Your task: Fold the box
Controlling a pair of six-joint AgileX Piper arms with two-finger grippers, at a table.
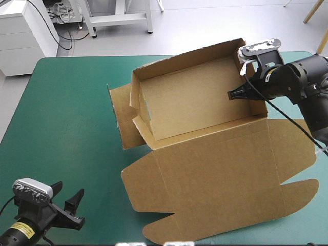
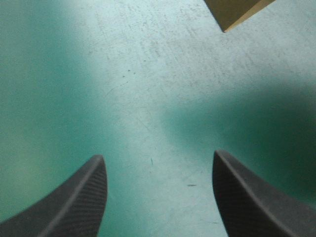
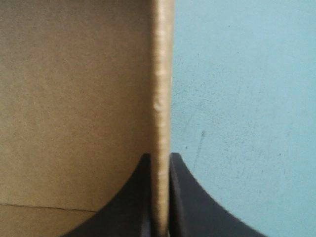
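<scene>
Where the two broad black fingers point(image 3: 140, 197) of the right gripper point(image 3: 160, 157) rise side by side, they are clenched on a thin upright wall point(image 3: 162, 98) of the brown cardboard box point(image 1: 205, 102). One finger presses the inner face and the other the outer, with the board's raw edge standing between them. On the inner side of that wall lies plain brown board. On the outer side is the bare teal-green cover point(image 3: 247, 98) of the table.

From above, the right gripper point(image 1: 237, 94) reaches in from the table's right and holds the right end wall of the tray near its far corner. The far wall point(image 1: 189, 56) stands raised. At the left end a wall point(image 1: 139, 105) stands too, leaning somewhat, and a loose flap point(image 1: 123, 115) lies outside it on the cover. The wide flat lid point(image 1: 220, 174) spreads from the tray toward the near edge, its rounded tabs resting on the table. The whole box sits across the table's middle and right, from the far edge out to the near edge.

The left gripper point(image 2: 158, 160) is released, its fingers standing well apart over bare cover with nothing between them. Ahead of it, well apart, shows a pointed corner of brown board point(image 2: 237, 12). In the high view the left gripper point(image 1: 69, 197) sits near the near left corner of the table, clear of the box.
</scene>
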